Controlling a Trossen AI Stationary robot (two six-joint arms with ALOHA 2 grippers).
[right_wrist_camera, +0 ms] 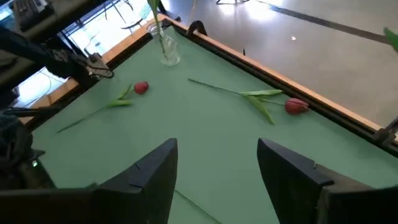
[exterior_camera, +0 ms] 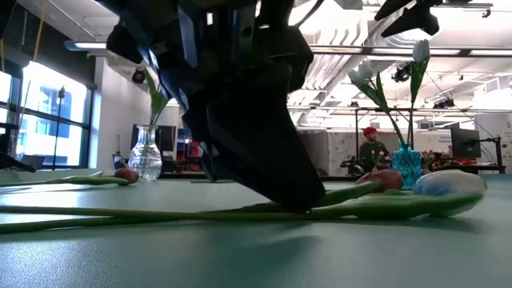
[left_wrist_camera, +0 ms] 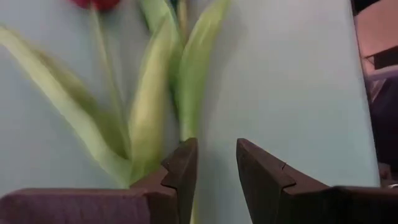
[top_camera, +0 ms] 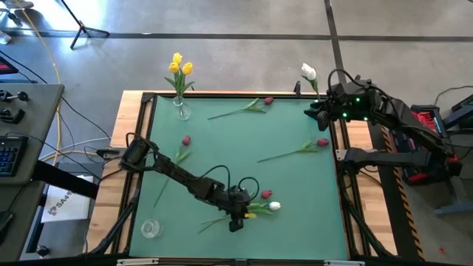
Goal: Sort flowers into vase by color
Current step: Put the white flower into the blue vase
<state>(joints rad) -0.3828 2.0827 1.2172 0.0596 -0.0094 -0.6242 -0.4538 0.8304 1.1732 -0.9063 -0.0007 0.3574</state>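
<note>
A: Tulips (top_camera: 260, 207) lie crossed on the green mat (top_camera: 295, 192) near the front edge, stems tangled.
B: Left gripper (top_camera: 236, 222)?
A: Down over them, fingers slightly apart, holding nothing I can see.
B: Right gripper (top_camera: 319, 112)?
A: Half open, empty, beside the far-right white tulip (top_camera: 308, 72).

Vase (top_camera: 181, 111) with three flowers (top_camera: 179, 66) sits at the mat's (top_camera: 295, 199) far left corner. Three more tulips lie scattered across the middle. Left gripper (top_camera: 238, 219) is down over the near bunch (top_camera: 262, 207); right gripper (top_camera: 319, 112) hangs at the far right edge.
</note>
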